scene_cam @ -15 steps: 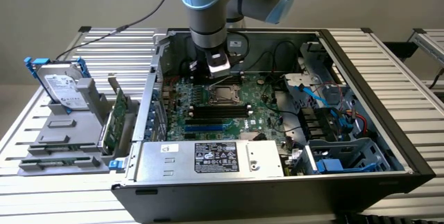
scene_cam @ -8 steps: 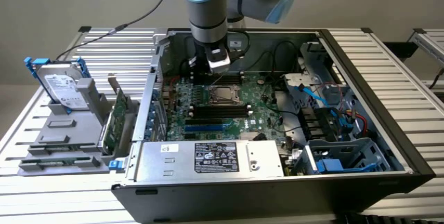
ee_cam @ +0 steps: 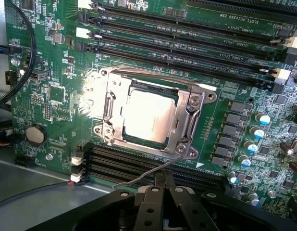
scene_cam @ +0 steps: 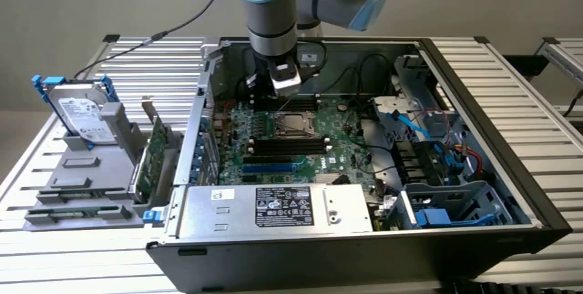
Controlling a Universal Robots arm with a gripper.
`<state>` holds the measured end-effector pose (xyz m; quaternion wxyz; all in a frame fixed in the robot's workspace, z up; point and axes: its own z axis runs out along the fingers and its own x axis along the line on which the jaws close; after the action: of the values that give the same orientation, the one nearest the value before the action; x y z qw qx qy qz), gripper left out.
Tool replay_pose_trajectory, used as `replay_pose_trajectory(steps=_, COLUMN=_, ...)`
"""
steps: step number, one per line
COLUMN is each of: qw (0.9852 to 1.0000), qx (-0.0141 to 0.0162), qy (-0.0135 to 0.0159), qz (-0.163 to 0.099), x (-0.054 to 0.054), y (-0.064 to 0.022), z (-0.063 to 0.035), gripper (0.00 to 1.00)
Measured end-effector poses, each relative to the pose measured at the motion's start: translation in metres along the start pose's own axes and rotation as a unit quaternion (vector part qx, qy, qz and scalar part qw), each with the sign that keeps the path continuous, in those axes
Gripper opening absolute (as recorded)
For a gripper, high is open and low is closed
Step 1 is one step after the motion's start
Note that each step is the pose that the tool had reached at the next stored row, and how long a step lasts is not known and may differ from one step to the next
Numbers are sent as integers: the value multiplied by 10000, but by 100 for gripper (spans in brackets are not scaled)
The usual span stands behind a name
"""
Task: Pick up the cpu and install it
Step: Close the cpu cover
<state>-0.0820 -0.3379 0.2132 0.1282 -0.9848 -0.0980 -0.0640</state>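
The cpu (ee_cam: 147,117) is seated in the socket (ee_cam: 188,126) of the green board (ee_cam: 57,94), & the gripper (ee_cam: 162,180) is closed on nothing just above it.

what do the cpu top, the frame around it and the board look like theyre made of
the cpu: pale silver top, likely metal with a satin finish; it glares under the light.
the socket frame: bare steel-like metal, with shiny edges and screw heads at the corners.
the motherboard: green coated circuit board, probably fibreglass laminate, with white printed lettering and soldered parts.
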Motion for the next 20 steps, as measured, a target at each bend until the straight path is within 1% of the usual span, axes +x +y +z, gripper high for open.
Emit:
replay_pose_trajectory(steps=2, qw=10000, qx=-15, qy=-4, qz=-7, x=-6, y=0, z=-1, gripper=11)
replay_pose_trajectory(steps=6, qw=10000, qx=-64, qy=-28, qz=-60, x=-14, y=4, z=-1, gripper=11)
replay_pose_trajectory(steps=12, qw=9998, qx=-105, qy=-62, qz=-150, x=-27, y=8, z=2, gripper=11)
replay_pose_trajectory(steps=13, qw=9998, qx=-119, qy=-70, qz=-168, x=-30, y=10, z=0, gripper=11)
replay_pose_trajectory(steps=17, qw=9996, qx=-116, qy=-85, qz=-231, x=-31, y=9, z=7, gripper=11)
replay_pose_trajectory(steps=20, qw=9996, qx=-118, qy=-87, qz=-242, x=-50, y=5, z=7, gripper=11)
